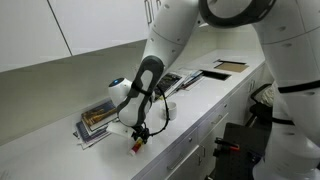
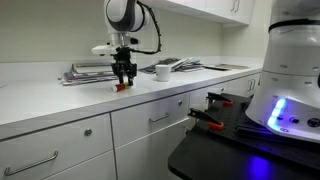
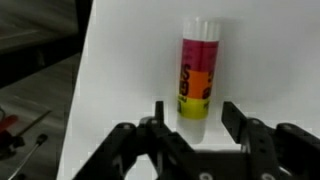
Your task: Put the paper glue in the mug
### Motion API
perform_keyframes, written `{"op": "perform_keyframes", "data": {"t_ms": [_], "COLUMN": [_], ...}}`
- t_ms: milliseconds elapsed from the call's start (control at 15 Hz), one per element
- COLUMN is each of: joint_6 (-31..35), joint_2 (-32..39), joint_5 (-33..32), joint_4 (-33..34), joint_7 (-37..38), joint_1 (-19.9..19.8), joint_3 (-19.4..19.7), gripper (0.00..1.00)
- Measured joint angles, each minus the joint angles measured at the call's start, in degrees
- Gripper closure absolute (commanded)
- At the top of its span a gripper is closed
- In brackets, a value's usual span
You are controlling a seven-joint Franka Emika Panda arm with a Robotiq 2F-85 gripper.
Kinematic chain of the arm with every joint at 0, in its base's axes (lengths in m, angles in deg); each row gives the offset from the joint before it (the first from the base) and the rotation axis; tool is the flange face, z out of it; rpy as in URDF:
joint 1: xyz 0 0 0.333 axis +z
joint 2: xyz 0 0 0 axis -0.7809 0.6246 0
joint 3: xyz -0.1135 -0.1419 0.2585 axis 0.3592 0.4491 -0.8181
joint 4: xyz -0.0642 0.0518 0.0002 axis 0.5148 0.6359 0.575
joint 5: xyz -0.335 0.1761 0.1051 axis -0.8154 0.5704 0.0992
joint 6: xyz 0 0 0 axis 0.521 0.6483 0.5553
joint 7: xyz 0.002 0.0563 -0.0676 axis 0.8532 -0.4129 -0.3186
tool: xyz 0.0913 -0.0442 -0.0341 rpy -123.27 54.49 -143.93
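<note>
My gripper (image 3: 195,128) is released. The near end of the glue stick (image 3: 197,70) lies between my jaws, untouched, on the white counter (image 3: 120,60). Its label has dark lettering on red, orange and yellow bands, too blurred to read. The mug (image 2: 162,71) stands well apart, off to one side of my jaws.

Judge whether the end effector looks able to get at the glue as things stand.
Probably yes. In the wrist view the end effector is open, its fingers on either side of the glue, which rests on the white counter; its near end shows between them.
</note>
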Motion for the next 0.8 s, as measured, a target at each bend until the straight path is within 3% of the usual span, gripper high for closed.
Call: {"op": "perform_keyframes", "data": {"t_ms": [267,467,800], "joint_6": [0.1,0.1,-6.0], "joint_2": [1.4,1.1,-0.8], "joint_5": [-1.7,-6.8,-28.4], "joint_4": [1.5,1.6,1.3], "joint_7": [0.2,3.7,20.9], "joint_1": [2.8,5.8,13.1], "joint_3": [2.9,6.0,14.2], "gripper": [0.92,0.92,0.92]}}
